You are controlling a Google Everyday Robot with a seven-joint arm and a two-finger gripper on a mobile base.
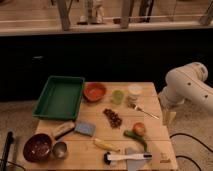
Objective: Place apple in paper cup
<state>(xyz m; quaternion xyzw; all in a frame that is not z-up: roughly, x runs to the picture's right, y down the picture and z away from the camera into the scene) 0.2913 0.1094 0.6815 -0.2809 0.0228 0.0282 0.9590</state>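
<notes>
**Task state and arm pose.** The apple [139,128] rests on the surface [93,114] near the right edge, toward the front right corner. A green vegetable [136,137] lies against or just beside its front side. The paper cup [134,90] stands upright near the back edge, nearer the back right corner, just beside the green cup [118,96]. Its inside cannot be made out from this view. Apple and cup are well apart, with a fork [145,111] between them and grapes [113,118] near the apple on the side away from the right edge.

Judged from this layout, no part of the task is done. The apple is yet to be grasped, lifted, carried toward the back edge and released into the cup.

The arm [186,86] reaches in from beyond the right edge, with its white elbow raised above the surface and its lower link turned downward. The gripper [167,115] hangs at the right edge, about level with the fork, near the apple but apart from it. Nothing is seen in its hold, and it is open.
</notes>
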